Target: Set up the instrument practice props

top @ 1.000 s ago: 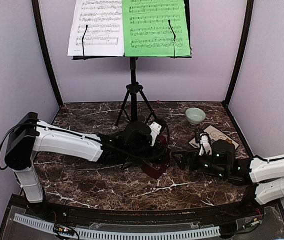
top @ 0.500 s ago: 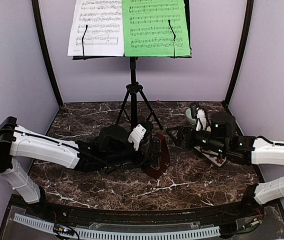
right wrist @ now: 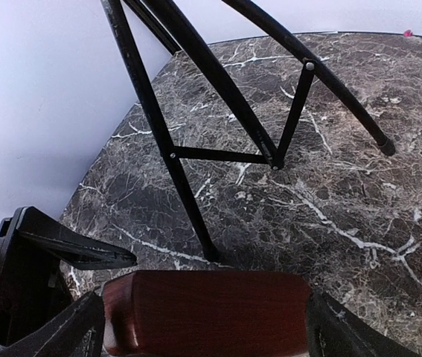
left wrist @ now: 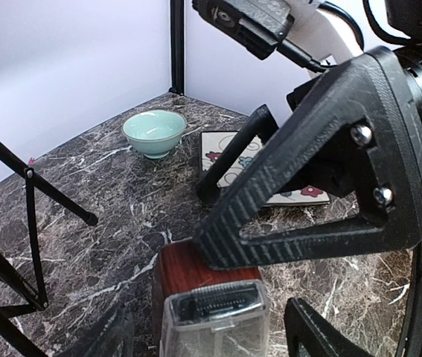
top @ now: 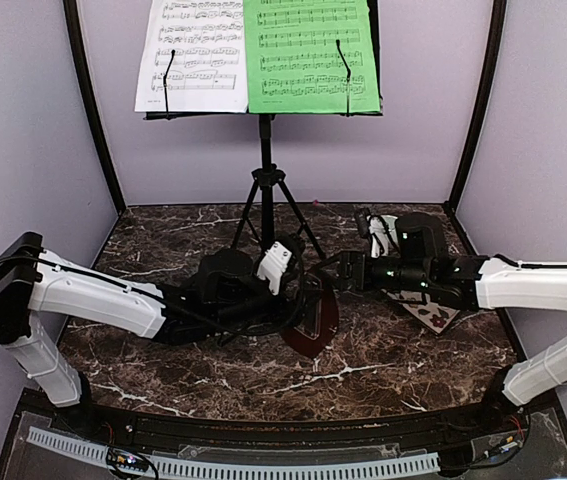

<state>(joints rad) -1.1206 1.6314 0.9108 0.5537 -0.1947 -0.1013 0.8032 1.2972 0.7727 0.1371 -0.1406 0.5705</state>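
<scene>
The reddish-brown metronome stands upright on the marble between both arms, its clear cover toward the left wrist. My left gripper is open, and its fingers stand either side of the cover end with gaps. My right gripper comes from the other side. Its fingers stand either side of the metronome's wooden body. The black music stand stands at the back on tripod legs. It carries a white music sheet and a green music sheet.
A pale-green bowl and a square floral plate sit to the right rear, the plate partly under the right arm. The tripod legs spread just behind the metronome. Purple walls and black corner posts enclose the table.
The right arm has swung from above the plate leftward to the metronome and its jaws have narrowed. The left arm drew back to the left. The metronome stayed put.
</scene>
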